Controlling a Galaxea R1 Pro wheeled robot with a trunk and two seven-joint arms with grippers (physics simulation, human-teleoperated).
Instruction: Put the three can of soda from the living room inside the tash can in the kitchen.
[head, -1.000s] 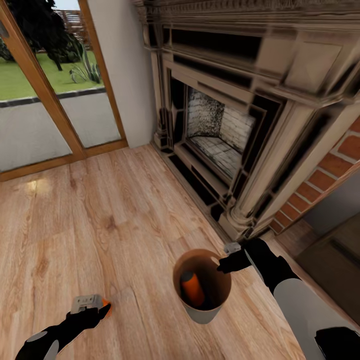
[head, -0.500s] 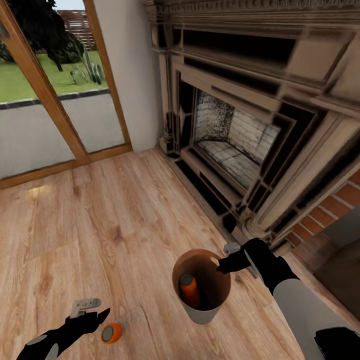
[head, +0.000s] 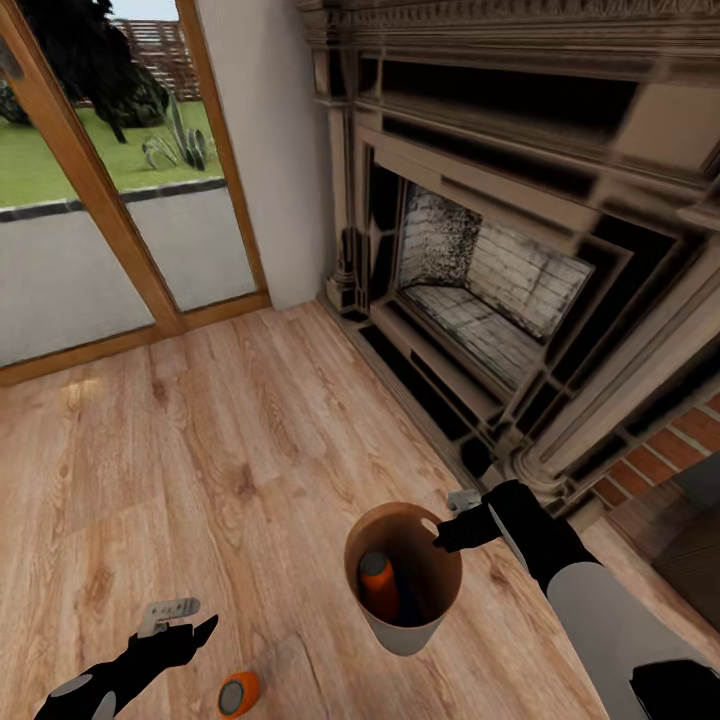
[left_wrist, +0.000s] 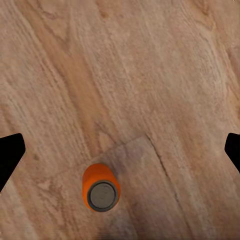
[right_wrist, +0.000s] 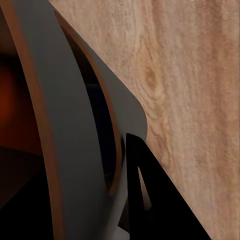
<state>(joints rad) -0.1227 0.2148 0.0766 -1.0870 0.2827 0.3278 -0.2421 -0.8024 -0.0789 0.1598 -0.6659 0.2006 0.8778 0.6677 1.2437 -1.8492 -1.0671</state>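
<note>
Dropped from the left gripper, now spread wide, an orange can lies on the floor just below it; regrasp squarely while the right gripper clamps the trash can rim.

We noted the bin grey outside, tan-brown inside. The can in it was orange, silvery-topped; so was the can on the floor, pale wood with plank grain. The arms were black and white. The fireplace was beige with black trim, its brick red.
</note>
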